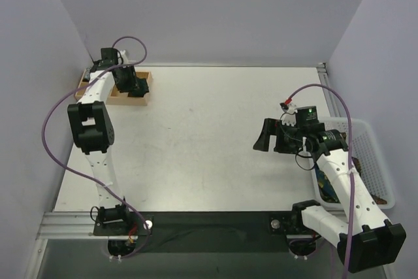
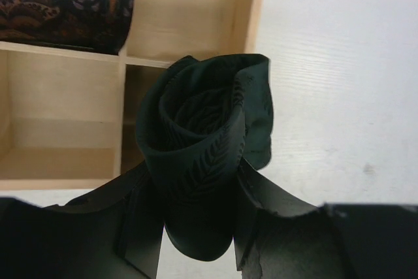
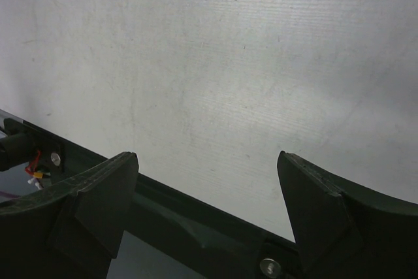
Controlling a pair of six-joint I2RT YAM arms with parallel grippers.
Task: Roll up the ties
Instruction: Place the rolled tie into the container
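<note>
Left fingers (image 2: 134, 227) clamped on rolled dark green tie (image 2: 202, 155), by wooden box (image 2: 189, 31). Right fingers (image 3: 98, 207) spread wide, empty, above bench (image 3: 209, 63).

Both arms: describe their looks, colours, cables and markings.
The left arm and right arm share a build: white links between blocky black joints. A thin purple cable loops along each one. The jaws are matte black wedges. Near the right wrist sits a black box with a small green light and a red connector.
</note>
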